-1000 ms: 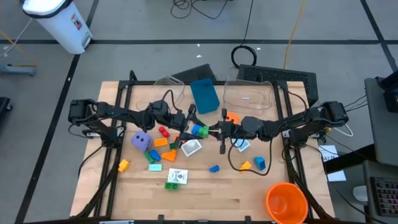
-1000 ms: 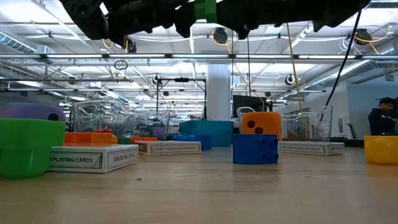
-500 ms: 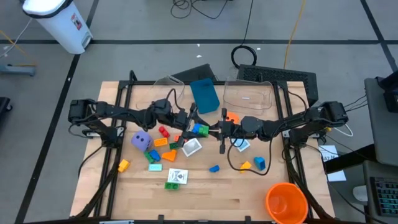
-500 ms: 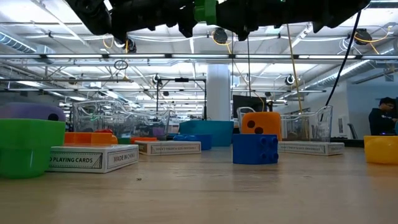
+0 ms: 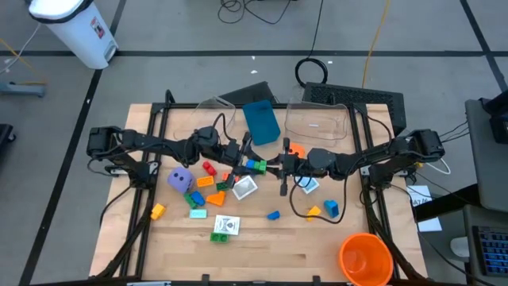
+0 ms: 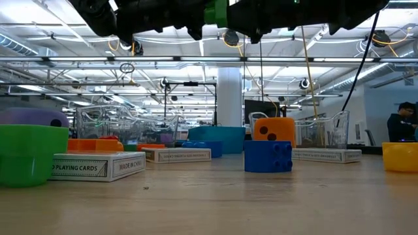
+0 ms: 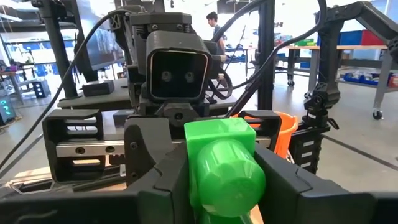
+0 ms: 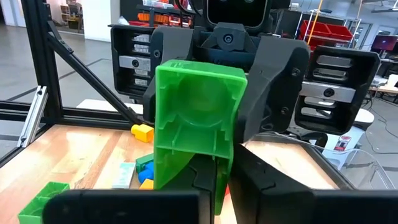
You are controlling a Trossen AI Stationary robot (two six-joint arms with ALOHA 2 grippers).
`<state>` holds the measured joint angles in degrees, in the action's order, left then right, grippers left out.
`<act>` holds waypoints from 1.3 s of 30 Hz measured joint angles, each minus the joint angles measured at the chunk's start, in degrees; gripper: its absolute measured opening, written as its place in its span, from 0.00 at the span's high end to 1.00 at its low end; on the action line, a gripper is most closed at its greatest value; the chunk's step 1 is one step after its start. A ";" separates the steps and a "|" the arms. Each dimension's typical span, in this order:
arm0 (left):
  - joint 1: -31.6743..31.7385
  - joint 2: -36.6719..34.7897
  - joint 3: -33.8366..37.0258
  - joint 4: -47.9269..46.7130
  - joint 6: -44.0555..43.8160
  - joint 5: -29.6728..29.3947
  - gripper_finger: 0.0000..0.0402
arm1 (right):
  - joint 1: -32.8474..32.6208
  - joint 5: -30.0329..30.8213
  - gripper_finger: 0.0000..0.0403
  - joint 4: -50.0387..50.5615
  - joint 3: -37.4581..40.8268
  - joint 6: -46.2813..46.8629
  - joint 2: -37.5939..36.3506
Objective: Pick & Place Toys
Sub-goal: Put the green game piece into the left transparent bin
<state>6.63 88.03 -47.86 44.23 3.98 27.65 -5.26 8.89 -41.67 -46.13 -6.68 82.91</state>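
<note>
Green plastic fills both wrist views: a green brick (image 7: 224, 165) is held in the air between the two arms, above the middle of the counter (image 5: 262, 254). In the left wrist view the left gripper (image 7: 217, 180) has its fingers against both sides of the brick, stud end toward the camera; in the right wrist view the right gripper (image 8: 214, 171) is clenched on the same brick's lower edge, hollow underside toward the lens. So both grippers appear to be grasping one brick, which reads as a handover, though I cannot tell which arm is to keep it.

To do it well, I judge the receiving gripper should be fully seated on the flat side walls before the other lets go, and the giving one should open wide, then draw straight back along its own axis so it does not drag or twist the brick.

From above, the brick (image 5: 255, 165) hangs over the pile of loose toys, with the purple die (image 5: 180, 179) to the left arm's side and the white card (image 5: 225, 226) nearer the front edge. A drop here would land among them and scatter pieces.

Farther back stand the blue box (image 5: 260, 121) and the clear tub (image 5: 317, 121), likely destinations; the carry should stay high enough to clear their walls.
</note>
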 joint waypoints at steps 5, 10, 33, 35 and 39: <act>0.00 0.02 0.00 -0.02 0.69 -0.26 0.60 | -0.04 -0.04 0.87 -0.13 0.00 -0.27 0.00; 0.00 0.02 0.00 0.00 0.74 -0.23 0.67 | -0.04 0.12 0.75 -0.11 0.00 -0.07 0.00; 6.60 -8.98 -0.04 -12.34 8.06 -5.42 0.63 | -0.46 3.25 0.46 17.87 5.81 0.26 -17.45; 7.07 -11.22 0.00 -17.12 10.03 -8.62 0.63 | -0.19 3.25 0.46 13.97 9.13 0.52 -18.30; 7.67 -14.54 0.02 -25.54 12.60 -13.87 0.65 | 0.57 3.53 0.46 1.03 16.91 3.07 -18.80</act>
<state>14.31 73.49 -47.83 18.69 16.58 13.77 -4.69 12.42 -40.64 -29.22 -3.61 64.12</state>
